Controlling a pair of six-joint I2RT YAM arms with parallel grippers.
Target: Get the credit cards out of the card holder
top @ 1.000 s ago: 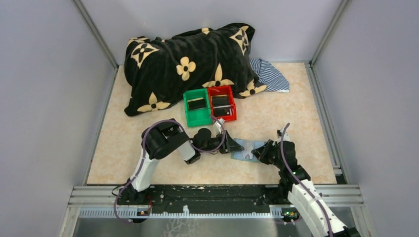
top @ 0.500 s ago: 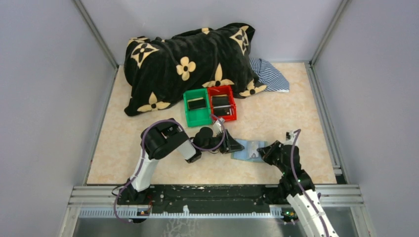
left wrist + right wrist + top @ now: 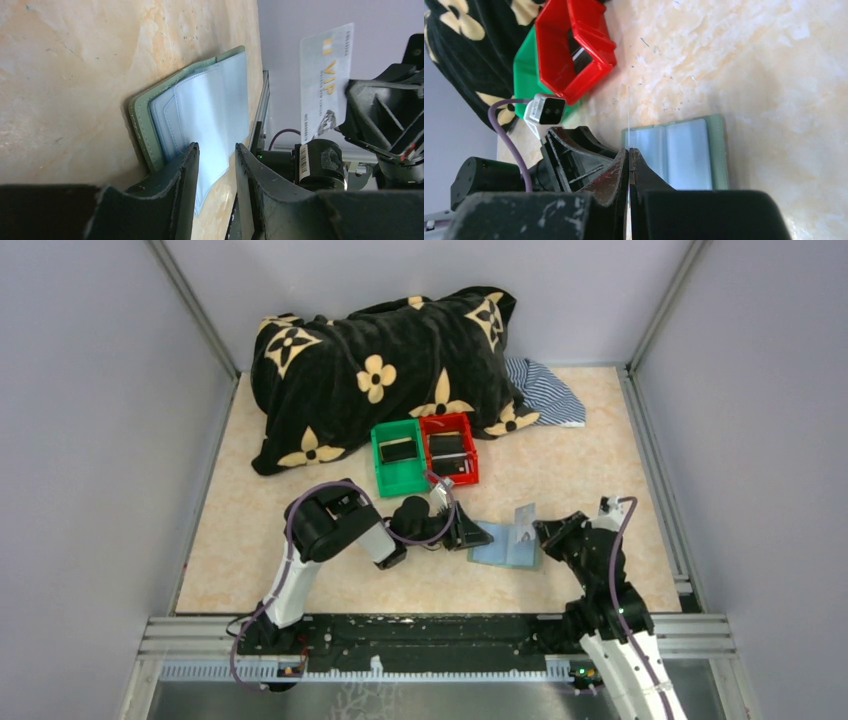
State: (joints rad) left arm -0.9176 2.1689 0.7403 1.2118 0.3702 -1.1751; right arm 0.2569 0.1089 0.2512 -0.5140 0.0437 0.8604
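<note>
Extraction is looking close to done for this one: the right gripper is pinching a pale card between closed jaws, the card standing upright and, judging by the left wrist view, clear of the pockets. From the right wrist the card is showing only as a thin edge-on line rising out of the closed tips. The holder is lying open and flat on the table, blue-grey lining up, just beside and below the raised card. The left gripper is bearing on the holder's near edge with jaws narrowly parted, lining showing in the gap, apparently pinning it down and not clamping it. Whether more cards are sitting in the slots is not clear from here. To do this step well, the right arm should be lifting straight along the card's own plane until it is plainly free, since a sideways pull could be flexing so thin a card or twisting it out of the pinch. The left tips should be pressing steadily so the holder is not dragging or folding shut. The red bin and green bin, touching each other beyond the left gripper, are each holding something dark, and look like likely drop places; the carry should be clearing the left wrist.
</note>
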